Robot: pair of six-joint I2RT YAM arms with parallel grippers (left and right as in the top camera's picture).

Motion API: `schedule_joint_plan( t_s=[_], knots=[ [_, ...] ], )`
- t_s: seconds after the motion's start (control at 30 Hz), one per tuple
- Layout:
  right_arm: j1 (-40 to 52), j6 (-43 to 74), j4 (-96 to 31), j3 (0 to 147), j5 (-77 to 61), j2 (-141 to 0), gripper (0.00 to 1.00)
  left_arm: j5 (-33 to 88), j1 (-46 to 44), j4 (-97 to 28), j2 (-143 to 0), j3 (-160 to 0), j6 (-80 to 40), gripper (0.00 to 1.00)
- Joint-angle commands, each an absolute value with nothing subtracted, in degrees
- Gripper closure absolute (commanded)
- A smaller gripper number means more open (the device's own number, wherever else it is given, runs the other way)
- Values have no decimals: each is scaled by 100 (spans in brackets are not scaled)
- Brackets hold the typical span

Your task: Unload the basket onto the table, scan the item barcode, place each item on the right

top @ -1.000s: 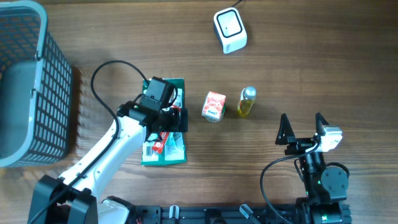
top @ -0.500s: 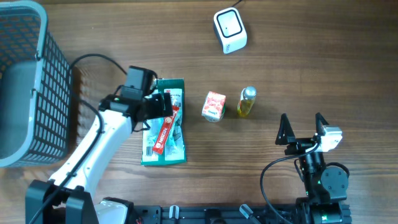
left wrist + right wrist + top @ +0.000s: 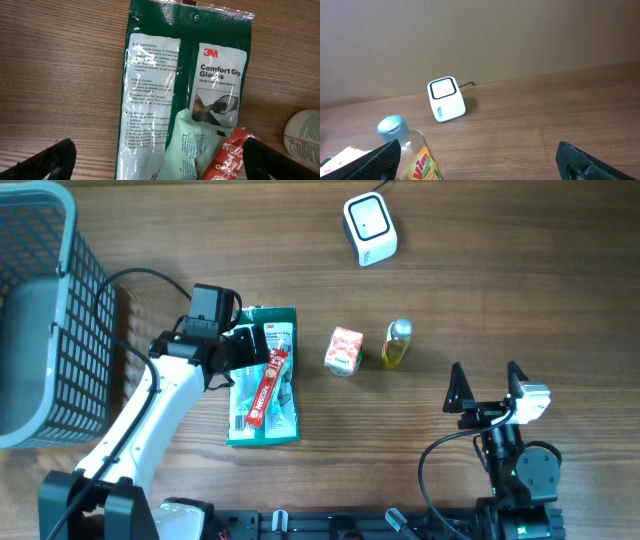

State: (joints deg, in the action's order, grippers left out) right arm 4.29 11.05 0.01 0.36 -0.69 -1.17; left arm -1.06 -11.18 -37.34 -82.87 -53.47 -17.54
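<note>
Scan isn't happening yet: nothing is sitting in front of the scanner [image 3: 370, 228], which is standing by the bench's [image 3: 520, 270] far edge, about mid-width. Left gripper [image 3: 162, 161] is hovering over the green glove pack [image 3: 150, 90], jaws standing wide, gripping nothing. My read: that pack is the item being targeted. It's lying flat left of bench centre, nearer the near edge, with a red sachet [image 3: 268, 385] and a mint sachet [image 3: 187, 140] lying on top. A barcode is showing at the pack's near left corner in the overhead view. Right gripper [image 3: 485, 380] is sitting fully spread and empty by the near edge, toward the right corner. Remaining, as I'm judging it: grasp, lift, present the barcode face to the scanner.

Room: bare bench is running from the pack up to the scanner, so a diagonal carry is looking clear. Carton [image 3: 344, 350] and bottle [image 3: 397, 345] are standing just right of the pack, flanking that path; the bottle is looking tippy. Basket [image 3: 90, 310] is crowding the left edge, close to the left arm, so room for swinging out that way is looking tight.
</note>
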Motion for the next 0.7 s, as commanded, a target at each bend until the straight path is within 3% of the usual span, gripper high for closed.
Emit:
schedule_joint_plan(
  t_s=[0.0,0.67],
  knots=[
    [405,1063,25,30,-143,-102,0,-158,-1107,-3730,-8180,-5450,-1828,0],
    [405,1066,25,30,-143,-102,0,-158,-1107,-3728,-8180,-5450,-1828,0]
  ],
)
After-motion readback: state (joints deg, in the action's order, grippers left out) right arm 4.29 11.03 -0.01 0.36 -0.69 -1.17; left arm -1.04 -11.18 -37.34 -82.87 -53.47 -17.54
